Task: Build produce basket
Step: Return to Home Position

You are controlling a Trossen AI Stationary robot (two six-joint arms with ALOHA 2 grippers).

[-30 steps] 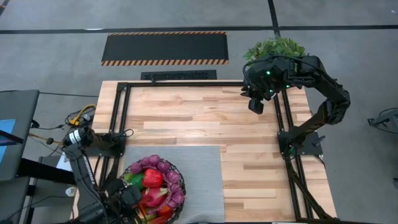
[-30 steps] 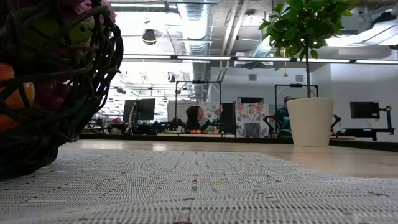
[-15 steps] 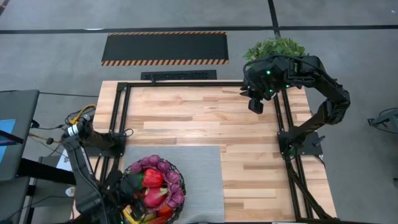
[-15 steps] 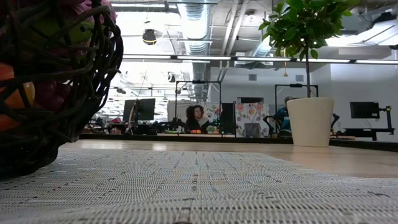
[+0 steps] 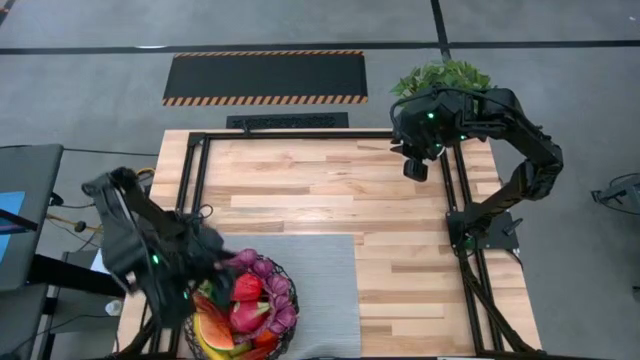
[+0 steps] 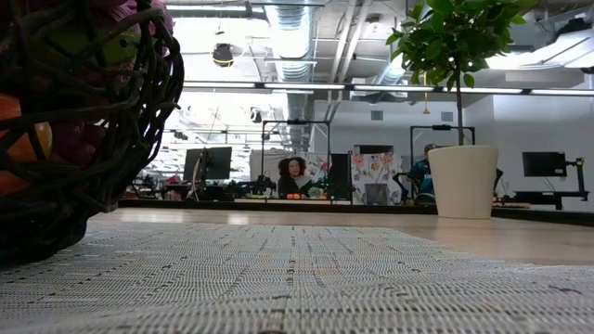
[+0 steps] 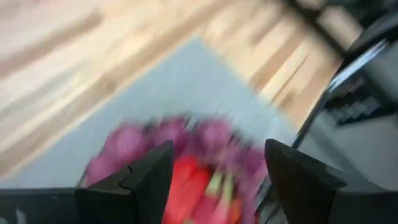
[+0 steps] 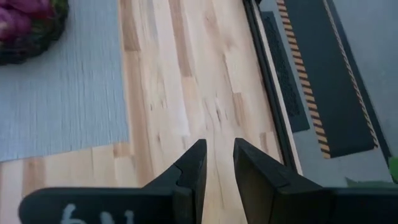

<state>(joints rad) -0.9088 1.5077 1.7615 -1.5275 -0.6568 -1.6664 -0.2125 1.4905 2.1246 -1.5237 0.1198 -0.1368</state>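
Your left gripper point(image 7: 214, 180) hangs empty, fingers apart, over the basket's point(image 5: 283, 305) far-left rim; your right gripper point(image 8: 216, 163) waits across the table beyond the basket, fingers narrowly parted, holding nothing.

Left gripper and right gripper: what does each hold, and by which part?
Nothing. The left gripper is open above the basket; the right gripper holds nothing.
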